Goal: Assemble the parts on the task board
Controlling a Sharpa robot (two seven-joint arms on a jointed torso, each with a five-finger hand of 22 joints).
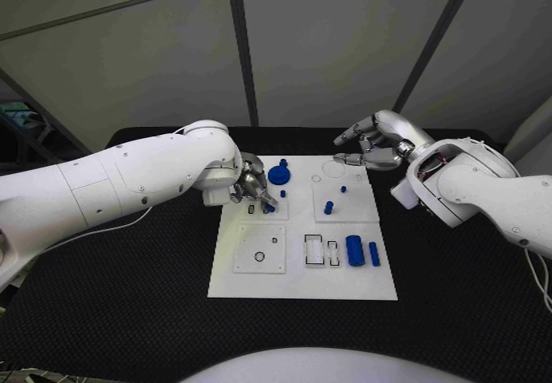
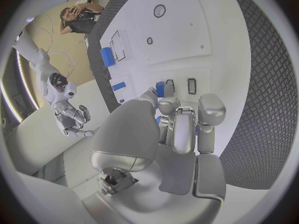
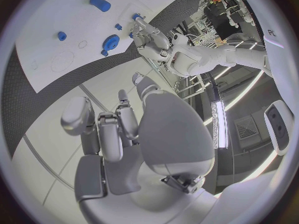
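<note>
While left hand (image 1: 252,190) fingers pinch small blue part (image 2: 160,89) over task board (image 1: 301,279), right hand (image 1: 374,144) hovers, fingers curled, holding nothing.

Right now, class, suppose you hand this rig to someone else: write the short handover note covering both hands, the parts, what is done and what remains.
Left hand: over the task board, fingers closed around a small blue part.
Right hand: raised above the board's far right corner, fingers curled, holding nothing.
Parts: blue gear at the far edge; two small pegs mid-board; blue cylinder and slim bar lying near the front right.
Done: cannot tell.
Left: place the loose pieces.
</note>
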